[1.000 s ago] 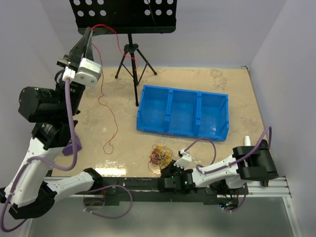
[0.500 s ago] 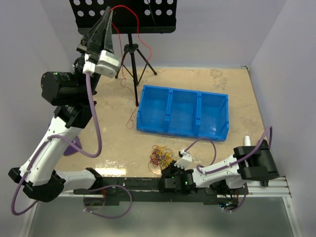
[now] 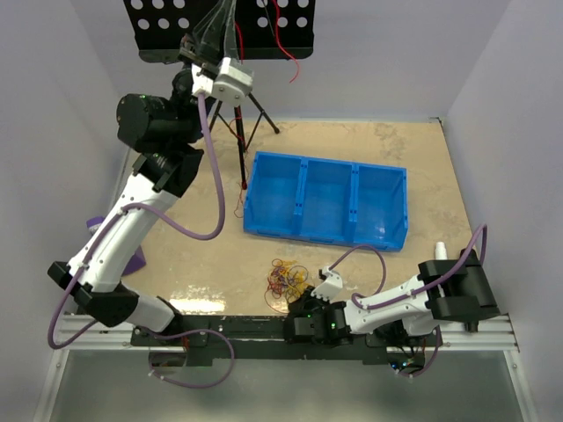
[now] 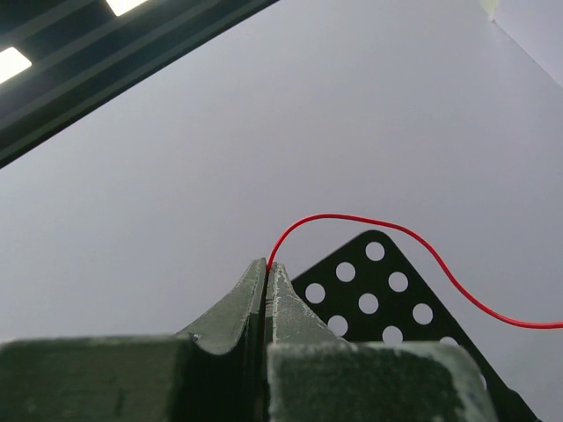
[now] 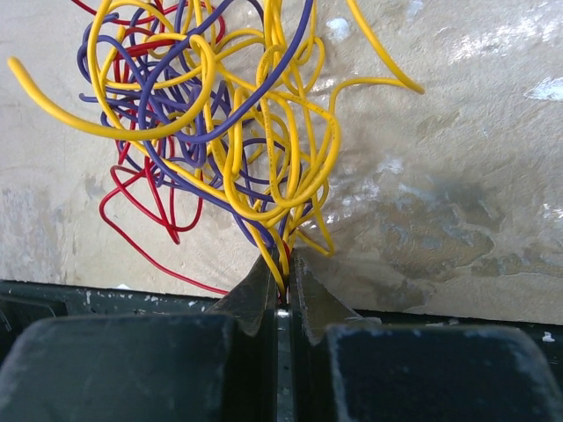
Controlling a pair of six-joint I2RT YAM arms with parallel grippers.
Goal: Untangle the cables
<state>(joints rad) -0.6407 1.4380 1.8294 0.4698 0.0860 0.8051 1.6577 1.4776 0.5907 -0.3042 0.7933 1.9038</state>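
Left arm: over the last second it has swung from the left side of the surface up and to the right. The left gripper (image 3: 222,21) is now high in front of the music stand (image 3: 158,26).
Left gripper state: jaws pressed together, pinching the red wire (image 4: 387,230), which arcs out from the tips.
Red wire, position: lifted well clear of the tangle (image 3: 286,277). A second ago its tail trailed on the surface (image 3: 396,158) left of the stand; now one end dangles before the stand's desk. A faint strand shows beside the stand's pole, but whether it touches down is too thin to tell.
Right gripper (image 5: 281,283): unmoved, low at the near edge, clamped on yellow strands at the tangle's near side.
Tangle: same spot, just in front of the blue bin (image 3: 325,198); yellow, purple and red loops are knotted together.
Meaning: one strand looks freed and the anchor hold worked. The rest remains to separate, and the lifted wire wants setting down apart.
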